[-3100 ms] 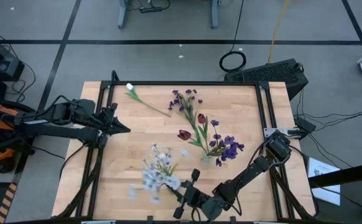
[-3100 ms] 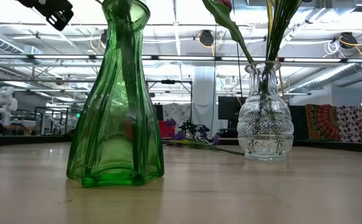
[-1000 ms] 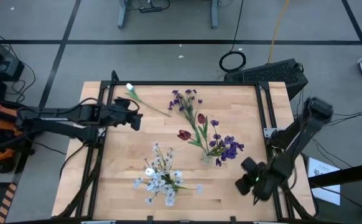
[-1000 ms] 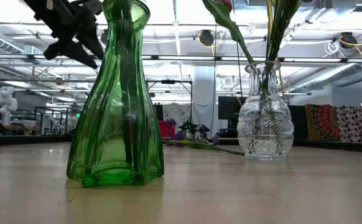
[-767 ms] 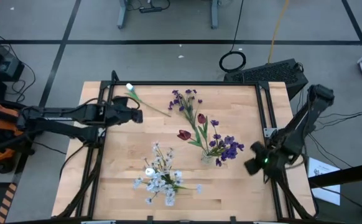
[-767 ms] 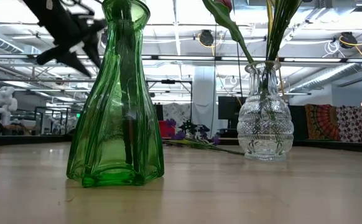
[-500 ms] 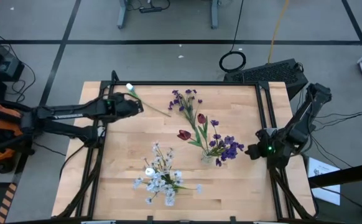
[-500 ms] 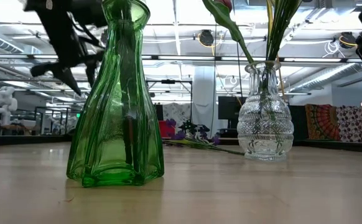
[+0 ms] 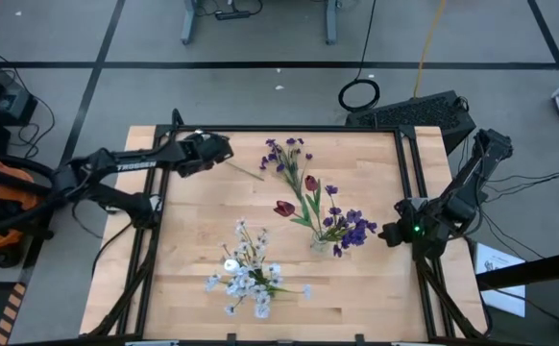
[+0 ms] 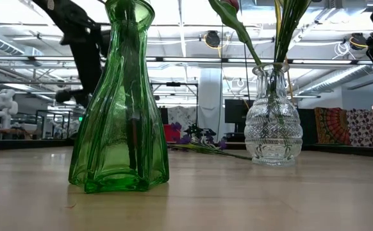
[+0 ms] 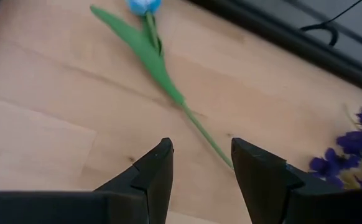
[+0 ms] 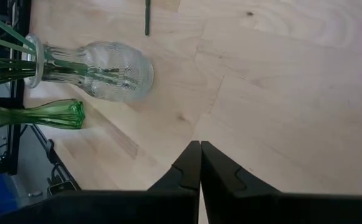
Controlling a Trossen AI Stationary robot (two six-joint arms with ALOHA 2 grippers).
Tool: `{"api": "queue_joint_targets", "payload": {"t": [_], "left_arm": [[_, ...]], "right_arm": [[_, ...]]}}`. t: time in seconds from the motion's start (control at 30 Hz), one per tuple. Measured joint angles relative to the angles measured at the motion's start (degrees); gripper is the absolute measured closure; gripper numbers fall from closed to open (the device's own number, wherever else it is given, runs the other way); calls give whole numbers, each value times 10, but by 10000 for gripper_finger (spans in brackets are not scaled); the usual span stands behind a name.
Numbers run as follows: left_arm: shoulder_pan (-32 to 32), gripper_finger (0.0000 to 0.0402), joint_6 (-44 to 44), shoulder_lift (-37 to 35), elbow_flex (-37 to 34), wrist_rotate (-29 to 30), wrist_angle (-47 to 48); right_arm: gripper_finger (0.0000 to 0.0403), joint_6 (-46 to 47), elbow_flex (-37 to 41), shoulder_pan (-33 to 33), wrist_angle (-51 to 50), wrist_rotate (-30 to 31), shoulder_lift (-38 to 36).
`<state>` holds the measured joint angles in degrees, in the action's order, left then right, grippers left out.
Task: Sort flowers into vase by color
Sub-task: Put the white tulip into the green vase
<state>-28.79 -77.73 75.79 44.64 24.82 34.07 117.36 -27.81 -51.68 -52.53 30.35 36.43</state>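
While the right claw [image 9: 392, 234] waits by the desk's right edge, the high view shows the left claw [image 9: 224, 149] has swung from the left rim out over the far-left part of the desk [image 9: 376, 288], and now sits above the lone tulip [image 9: 246, 170] lying there. White sprays already stand in the green vase [image 9: 260, 306] near the front; purple and red blooms fill the clear vase [image 9: 318, 245] toward the middle.

In the low view the left arm [image 10: 84, 45] has dropped lower behind the green vase [image 10: 121, 96]; the clear vase [image 10: 273, 122] stands well apart from it.

The left wrist view shows the left claw [image 11: 201, 163] spread, its fingers [image 11: 153, 171] either side of the tulip's [image 11: 148, 53] thin stem, not yet touching it. That looks like the approach for a pick of one of the two loose flowers.

The right wrist view shows the right claw [image 12: 199, 163] pressed together, holding nothing, with both vases [image 12: 116, 71] farther off.
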Motion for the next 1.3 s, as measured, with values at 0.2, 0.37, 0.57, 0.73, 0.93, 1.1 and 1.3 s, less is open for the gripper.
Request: {"api": "queue_joint_targets", "payload": {"t": [0.2,0.37,0.57,0.73,0.93,1.1,1.3], "left_arm": [[-50,233,-3,42,0,-90,-46],[-75,233,-57,72,7,-134,-100],[-96,233,-75,102,33,-168,-95],[-115,233,-105,120,36,-177,-87],[-134,233,-121,163,36,-218,-71],[-139,233,-145,187,36,-221,-80],[-147,233,-149,208,38,-230,-82]], "right_arm": [[403,-5,0,0,0,-2,6],[403,-11,0,0,1,-4,11],[403,-43,0,0,3,-4,23],[403,-106,0,0,2,12,28],[403,-132,0,0,-5,42,28],[403,-135,0,0,-10,43,28],[403,-135,0,0,-9,43,27]]}}
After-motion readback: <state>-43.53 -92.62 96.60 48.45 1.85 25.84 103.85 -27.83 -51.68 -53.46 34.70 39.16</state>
